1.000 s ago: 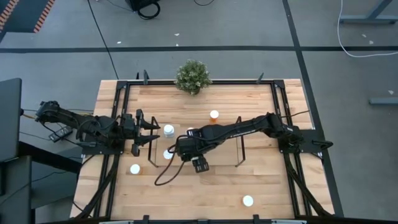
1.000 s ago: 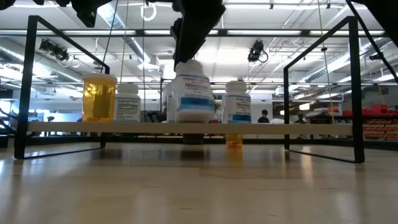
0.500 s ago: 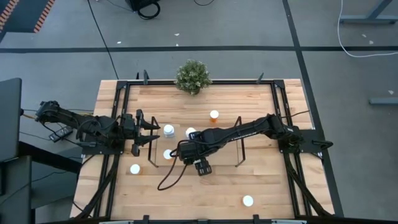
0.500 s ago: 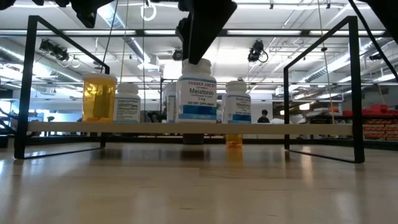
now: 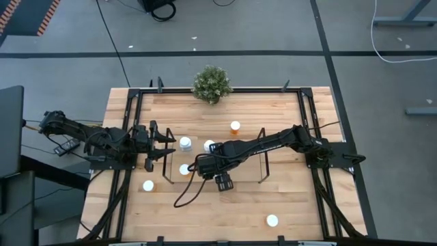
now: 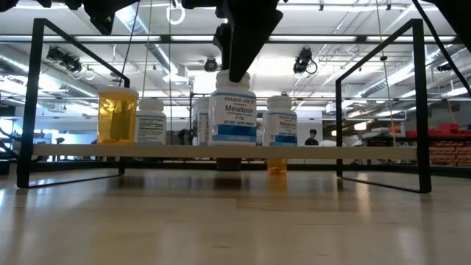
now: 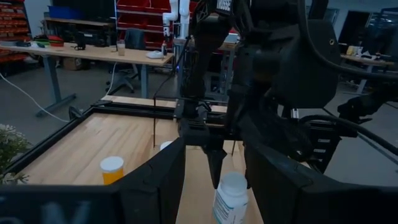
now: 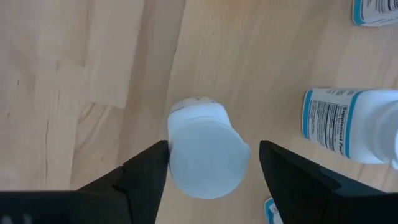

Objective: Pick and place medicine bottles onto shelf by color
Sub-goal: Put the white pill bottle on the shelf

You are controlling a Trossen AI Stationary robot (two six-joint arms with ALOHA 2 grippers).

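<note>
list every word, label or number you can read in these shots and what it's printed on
"TRADER JOE'S" – top line of the label on the white-capped whitish plastic bottle standing mid-deck on the thin black metal rod shelf, low view.
"Melatonin" – line below it on that bottle's label.
Finer print under that: too small to read.
Labels on the other whitish bottles and the orange-bodied bottle: blurred, unreadable.
Blue-banded label in the right wrist view: unreadable.

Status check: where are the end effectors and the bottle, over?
Right end effector open, straddling white-capped whitish bottle standing on black-rod shelf. Left end effector open, idle at shelf's left end. Nothing obstructing.
</note>
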